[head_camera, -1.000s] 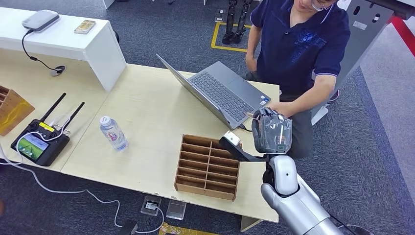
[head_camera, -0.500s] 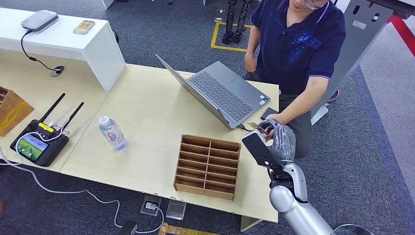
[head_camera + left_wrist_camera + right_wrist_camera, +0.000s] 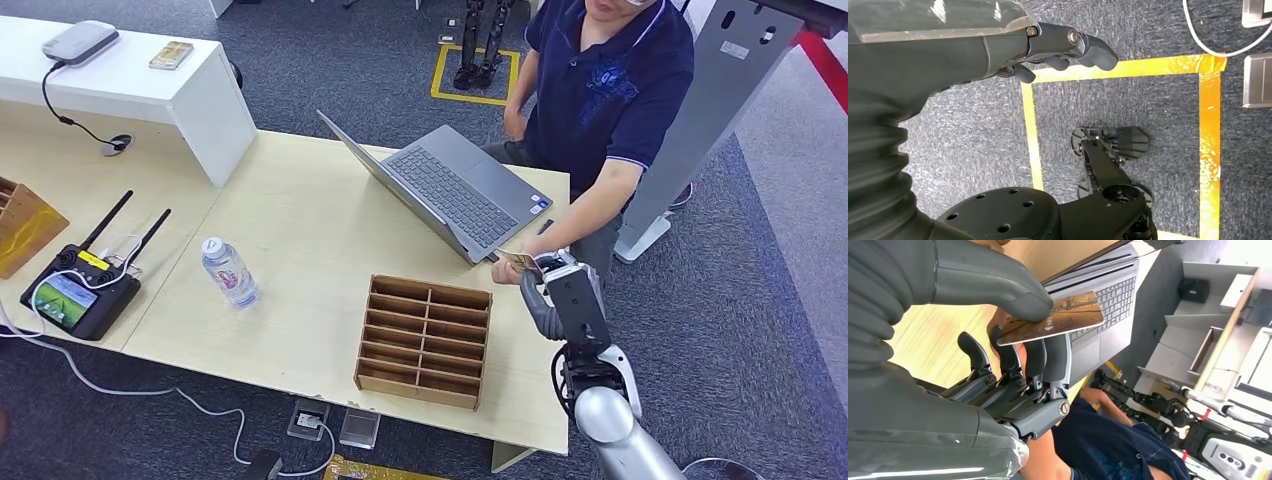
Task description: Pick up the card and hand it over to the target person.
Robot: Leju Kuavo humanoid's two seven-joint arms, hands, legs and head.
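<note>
The right hand [image 3: 562,290] is raised just past the desk [image 3: 300,230] edge, beside the near corner of the open laptop [image 3: 450,190]. It pinches the card [image 3: 1053,319] — in the right wrist view the thick thumb presses on the card's top face and the dark fingers [image 3: 1048,360] support it from beneath. The card, brown with a landscape print, juts out toward the laptop keyboard. In the head view the card [image 3: 517,261] lies between the robot's hand and the person's hand [image 3: 508,272], which reaches in right at it; whether that hand already touches the card I cannot tell. The person [image 3: 600,90] in a dark blue shirt sits at the keyboard side of the laptop. The left hand [image 3: 1068,50] hangs over grey carpet — fingers curled in on nothing.
</note>
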